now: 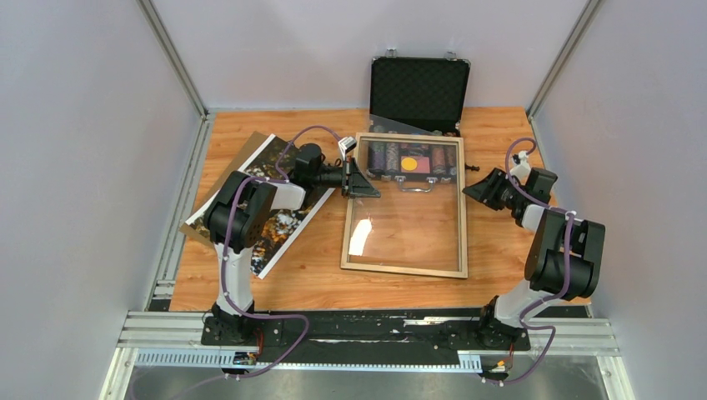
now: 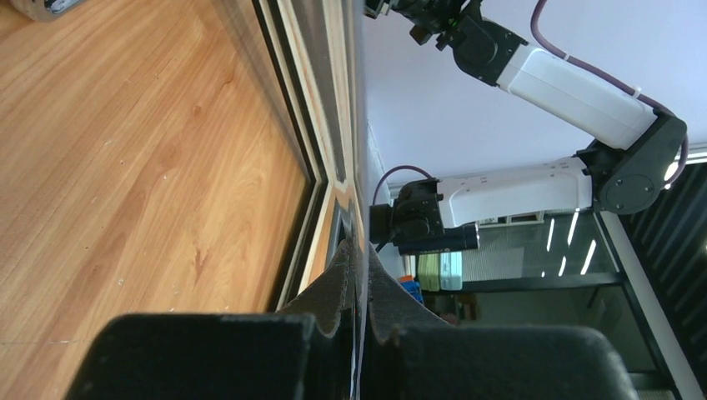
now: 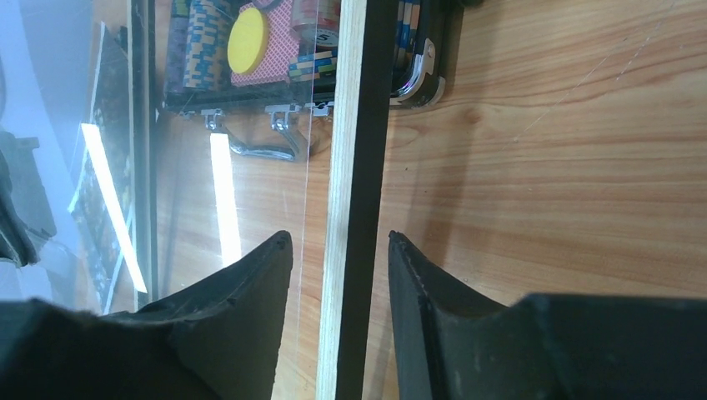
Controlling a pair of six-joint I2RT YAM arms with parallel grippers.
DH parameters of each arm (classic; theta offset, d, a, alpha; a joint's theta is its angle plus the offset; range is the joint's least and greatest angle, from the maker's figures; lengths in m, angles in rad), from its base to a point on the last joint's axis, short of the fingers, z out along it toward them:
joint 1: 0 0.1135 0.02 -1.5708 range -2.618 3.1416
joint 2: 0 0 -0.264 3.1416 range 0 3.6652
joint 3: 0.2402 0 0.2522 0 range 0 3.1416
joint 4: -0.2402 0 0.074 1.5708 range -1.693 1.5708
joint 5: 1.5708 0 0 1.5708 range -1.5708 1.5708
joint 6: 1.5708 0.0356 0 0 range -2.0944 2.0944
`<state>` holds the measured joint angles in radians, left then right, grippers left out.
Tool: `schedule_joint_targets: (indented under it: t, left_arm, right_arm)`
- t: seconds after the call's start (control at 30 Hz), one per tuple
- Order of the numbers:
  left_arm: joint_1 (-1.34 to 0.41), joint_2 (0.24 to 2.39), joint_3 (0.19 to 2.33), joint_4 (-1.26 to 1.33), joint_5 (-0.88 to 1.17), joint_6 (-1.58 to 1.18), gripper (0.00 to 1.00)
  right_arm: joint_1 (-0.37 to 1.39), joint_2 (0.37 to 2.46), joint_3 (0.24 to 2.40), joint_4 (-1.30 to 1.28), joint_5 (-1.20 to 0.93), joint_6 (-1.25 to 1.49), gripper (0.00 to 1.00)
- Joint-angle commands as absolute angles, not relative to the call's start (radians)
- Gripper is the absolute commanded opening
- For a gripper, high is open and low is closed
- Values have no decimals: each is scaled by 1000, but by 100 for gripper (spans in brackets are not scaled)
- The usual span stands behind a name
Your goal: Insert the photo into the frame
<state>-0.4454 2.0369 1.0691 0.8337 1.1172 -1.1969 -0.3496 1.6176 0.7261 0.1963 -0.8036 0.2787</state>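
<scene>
The thin-railed light-wood rectangular frame (image 1: 403, 270) lies flat between both claws, its long axis running away from the arm bases. The left claw (image 1: 360, 179) is pinched narrow on what seems to be the clear glossy sheet (image 1: 404, 221), and the right claw (image 3: 338, 242) is part open astride the right rail. The autumn-trees photo print (image 1: 288, 223) lies face up behind the left claw with its long axis slanted; judging by this, the frame is being readied, and next the sheet needs settling before the print is fetched.

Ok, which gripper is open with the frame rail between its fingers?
The right gripper: its fingers stand apart on either side of the frame's right rail. The left gripper is pinched shut on a thin clear sheet.
</scene>
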Motion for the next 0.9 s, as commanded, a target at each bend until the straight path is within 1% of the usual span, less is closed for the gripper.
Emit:
schedule_joint_targets:
  t: [0.0, 0.87]
  left_arm:
    - [-452, 2044, 1105, 864, 1135, -1157, 0]
    - [-458, 2060, 1129, 845, 1143, -1140, 0]
  right_arm:
    - [-345, 1624, 754, 215, -818, 249, 44]
    - [-339, 1637, 767, 196, -821, 235, 43]
